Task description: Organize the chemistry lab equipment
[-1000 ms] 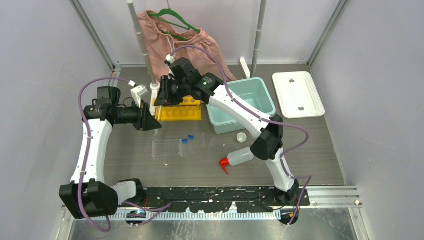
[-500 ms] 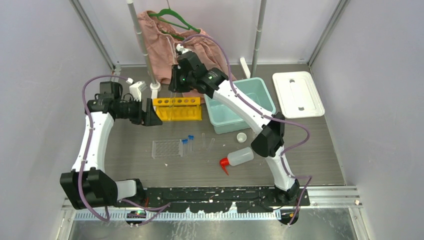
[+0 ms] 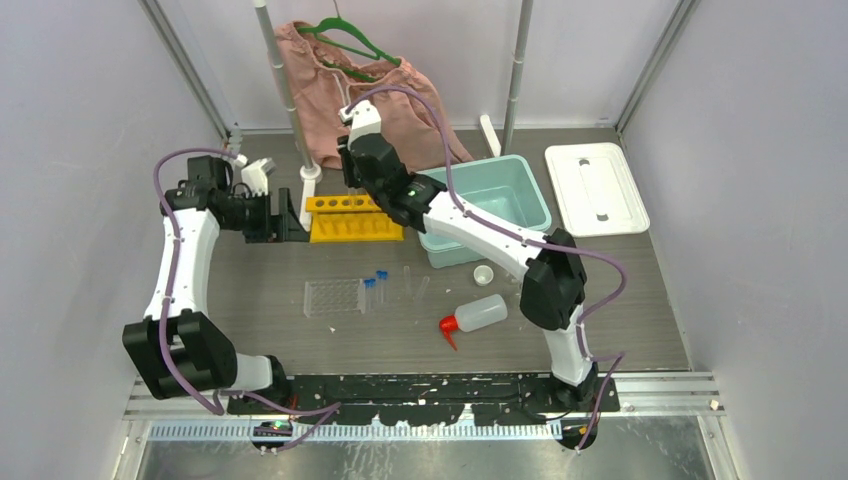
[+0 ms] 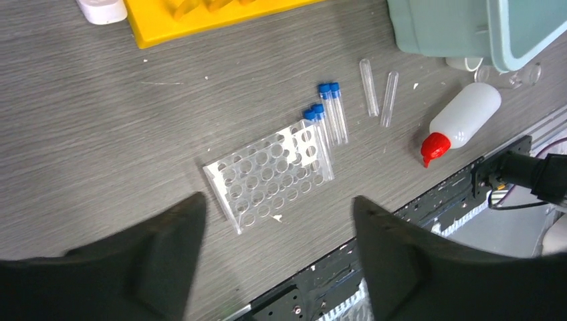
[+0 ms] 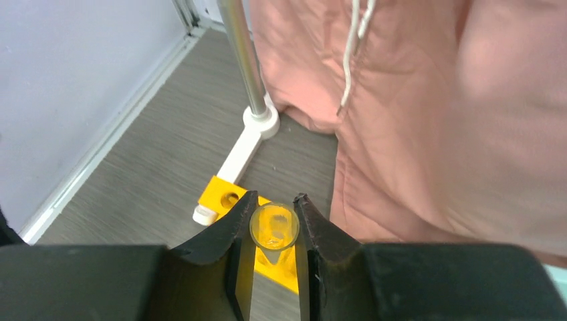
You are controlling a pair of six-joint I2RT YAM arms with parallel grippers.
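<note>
Glass tube (image 5: 274, 227), one, was pinched in right gripper (image 5: 275, 202) above yellow rack (image 3: 355, 220); left gripper (image 4: 277, 206) gaped empty; at rack's 6 o'clock, vials (image 4: 327, 117), loose tubes (image 4: 378, 93) and bottle (image 4: 465, 117) lay unsorted.

Blue-capped vials (image 4: 332, 114): four, count them, lying in two pairs.
Glass tubes (image 4: 369, 79): three, with two loose side by side, plus a third tube (image 5: 274, 226) seen end-on in the right wrist view.
Racks: two, and that's one clear rack (image 4: 267, 175) and one yellow rack (image 3: 355, 228).
Squeeze bottle (image 4: 465, 114): just the one, white with a red nozzle.
White cup (image 3: 484, 274): one, tiny.
Teal bin (image 3: 505, 195): one.
White lid (image 3: 597, 188): one.
Pink shorts (image 3: 400, 90): one pair, on one green hanger (image 3: 350, 42).
Metal poles (image 3: 283, 90): two, both upright.
</note>
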